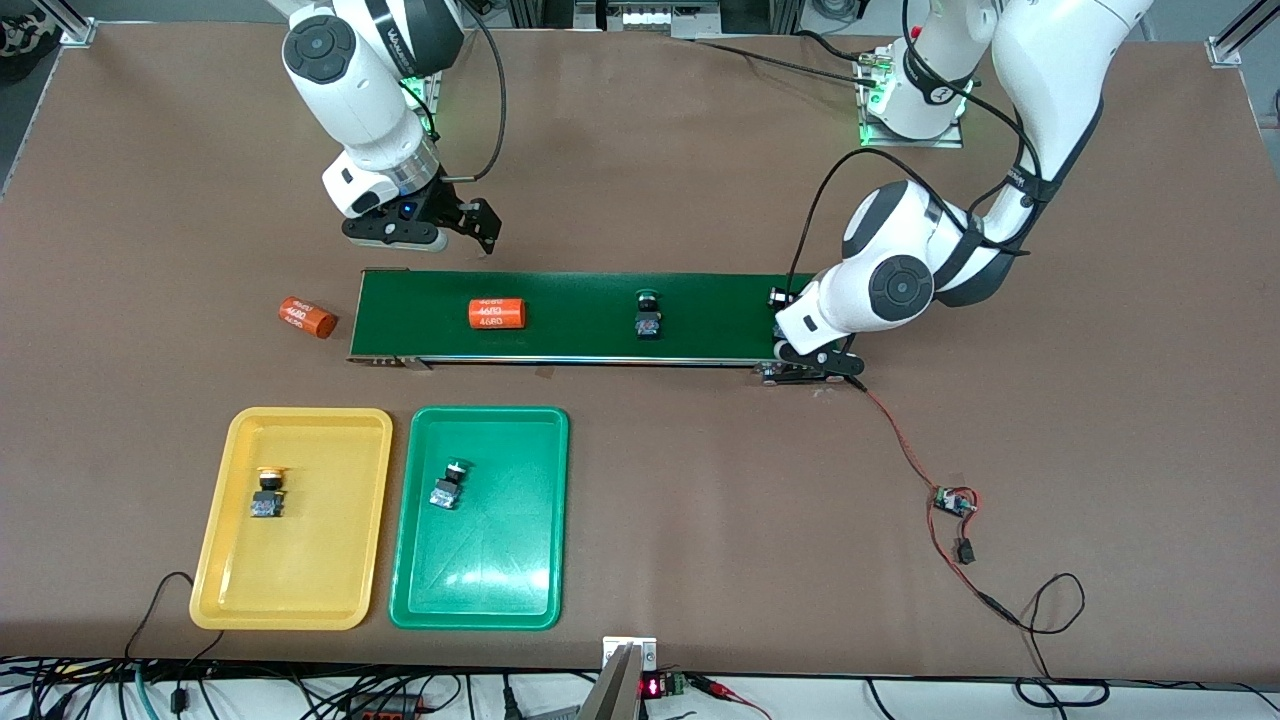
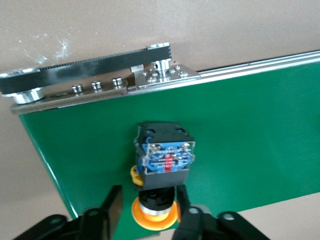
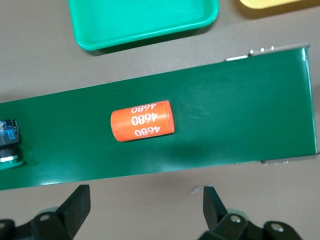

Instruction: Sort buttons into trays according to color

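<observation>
The table [image 1: 640, 480] has a matt brown top, faintly scuffed near the belt's end. The belt [image 1: 580, 315] is dark green with a smooth, dull sheen; its side rail [image 2: 100, 90] is bare brushed metal with shiny screw heads, and a black ribbed drive band [image 2: 85, 75] runs beside it. The yellow tray [image 1: 225, 520] and green tray [image 1: 480, 570] look like glossy moulded plastic that catches the light. Each cylinder [image 3: 142, 121] has a satiny orange skin with white print. The button [image 2: 164, 160] by the left arm has a black and blue plastic body and a smooth yellow-orange cap. The fingers [image 3: 77, 202] of the right arm are matt black. Arm shells [image 1: 350, 80] are glossy white.
</observation>
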`<action>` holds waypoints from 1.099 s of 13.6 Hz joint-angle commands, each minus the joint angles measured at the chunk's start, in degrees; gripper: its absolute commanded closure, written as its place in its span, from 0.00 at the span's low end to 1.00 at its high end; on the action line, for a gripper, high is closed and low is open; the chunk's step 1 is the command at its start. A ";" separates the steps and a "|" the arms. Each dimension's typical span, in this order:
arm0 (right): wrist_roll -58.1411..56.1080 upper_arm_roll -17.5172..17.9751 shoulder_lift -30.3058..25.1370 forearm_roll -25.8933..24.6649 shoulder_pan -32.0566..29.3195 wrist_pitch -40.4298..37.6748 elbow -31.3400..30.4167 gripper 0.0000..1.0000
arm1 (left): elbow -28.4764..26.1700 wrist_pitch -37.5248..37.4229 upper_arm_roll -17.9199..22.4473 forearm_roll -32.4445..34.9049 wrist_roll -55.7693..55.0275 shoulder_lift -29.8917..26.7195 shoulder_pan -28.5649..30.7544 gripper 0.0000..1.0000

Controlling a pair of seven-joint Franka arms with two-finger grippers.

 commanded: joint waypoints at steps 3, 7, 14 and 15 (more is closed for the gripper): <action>9.48 1.51 1.50 -6.15 2.21 0.33 0.69 0.00 | 0.90 -0.22 2.17 -1.19 0.78 -4.54 -0.61 0.00; 10.90 2.40 4.13 -8.78 2.47 3.66 1.57 0.00 | 7.31 -1.88 8.49 -0.67 0.44 -8.07 -0.87 0.00; 11.95 2.40 14.15 -16.25 5.02 4.46 8.07 0.00 | 16.78 -13.01 20.54 1.51 0.78 -14.23 -0.96 0.00; 11.96 2.40 15.11 -16.78 5.45 4.46 8.25 0.00 | 20.47 -17.06 20.72 3.71 1.92 -13.80 -0.96 0.00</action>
